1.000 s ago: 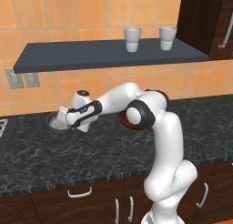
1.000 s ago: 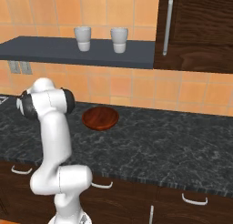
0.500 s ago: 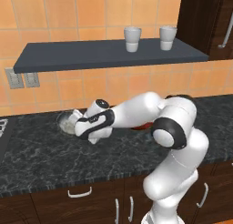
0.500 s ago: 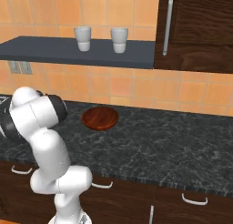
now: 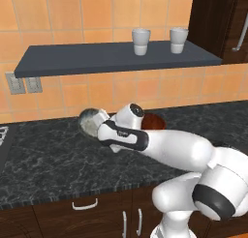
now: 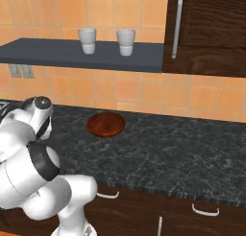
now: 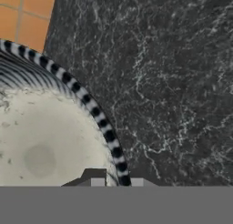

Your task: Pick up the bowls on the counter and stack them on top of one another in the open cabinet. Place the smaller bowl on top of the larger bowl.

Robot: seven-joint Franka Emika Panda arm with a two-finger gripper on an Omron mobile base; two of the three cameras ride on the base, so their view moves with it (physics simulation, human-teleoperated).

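In the left base view my gripper [image 5: 103,129] is shut on the rim of the smaller bowl [image 5: 91,121], a silvery-grey bowl that hangs tilted just above the counter [image 5: 48,157], under the open cabinet [image 5: 111,58]. The hand view shows the striped rim of the smaller bowl [image 7: 98,114] pinched between the two fingertips of the gripper [image 7: 117,182], with its pale inside on the left. The larger bowl [image 6: 106,123], reddish-brown and shallow, rests on the counter [image 6: 168,153] below the open cabinet [image 6: 57,53]. From the left, the larger bowl [image 5: 155,121] is partly hidden by my arm.
Two white cups [image 5: 140,41] [image 5: 178,39] stand on the right part of the shelf. A tall dark brown cupboard [image 6: 206,29] closes off its right end. Wall outlets [image 5: 17,83] sit under the shelf's left end. A stove edge [image 5: 2,135] shows at far left.
The gripper has carried the grey bowl to the right, off the counter, and tilted it. My elbow has swung low and forward. The brown bowl has stayed put.
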